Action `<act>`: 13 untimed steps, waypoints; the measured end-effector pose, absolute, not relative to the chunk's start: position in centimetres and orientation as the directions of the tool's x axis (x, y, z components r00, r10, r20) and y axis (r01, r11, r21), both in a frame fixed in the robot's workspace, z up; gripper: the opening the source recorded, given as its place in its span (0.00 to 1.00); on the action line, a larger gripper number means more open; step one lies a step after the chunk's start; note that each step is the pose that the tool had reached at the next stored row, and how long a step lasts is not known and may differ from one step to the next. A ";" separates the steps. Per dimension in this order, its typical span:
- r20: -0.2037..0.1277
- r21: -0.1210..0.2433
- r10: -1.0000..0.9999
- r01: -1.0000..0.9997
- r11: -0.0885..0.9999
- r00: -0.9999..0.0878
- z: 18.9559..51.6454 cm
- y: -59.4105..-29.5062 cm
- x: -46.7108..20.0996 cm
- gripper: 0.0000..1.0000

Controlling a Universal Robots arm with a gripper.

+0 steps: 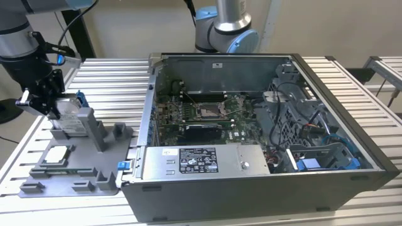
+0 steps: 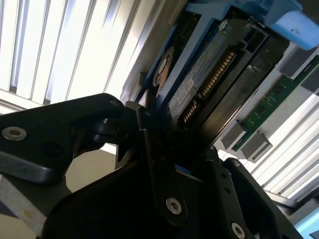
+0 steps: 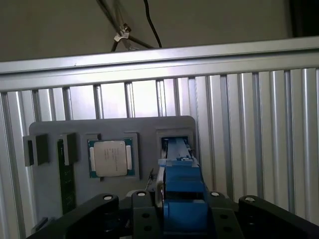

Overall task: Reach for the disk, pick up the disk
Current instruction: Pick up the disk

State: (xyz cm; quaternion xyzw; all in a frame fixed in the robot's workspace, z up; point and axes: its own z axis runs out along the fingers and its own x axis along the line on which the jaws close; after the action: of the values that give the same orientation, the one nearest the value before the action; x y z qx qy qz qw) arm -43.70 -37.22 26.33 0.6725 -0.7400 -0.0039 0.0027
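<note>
My gripper point(image 1: 52, 109) is closed on the disk point(image 1: 72, 120). The disk stands on edge in a corner slot of the grey tray point(image 1: 82, 165), and its long axis rises from the tray straight between my jaws.

Plain beige wall point(image 1: 339, 23) behind; slatted aluminium table point(image 1: 113, 77), bright glare on slats.

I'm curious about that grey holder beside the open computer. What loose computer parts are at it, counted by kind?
disk, with its blue bracket: 1
square silver chip: 1
green memory stick: 1
Total: 3
</note>
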 end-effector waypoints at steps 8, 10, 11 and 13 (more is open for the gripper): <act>-0.001 0.009 -0.995 -0.995 0.095 -0.095 26.3 -37.2 -43.7 0.00; -0.001 0.009 -0.995 -0.995 0.095 -0.095 26.4 -37.2 -43.7 0.00; -0.001 0.009 -0.995 -0.995 0.095 -0.095 26.4 -37.2 -43.7 0.00; -0.001 0.009 -0.995 -0.995 0.095 -0.095 26.4 -37.2 -43.7 0.00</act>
State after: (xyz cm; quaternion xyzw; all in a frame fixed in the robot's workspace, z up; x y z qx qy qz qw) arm -43.70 -37.22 26.36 0.6725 -0.7401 -0.0039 0.0027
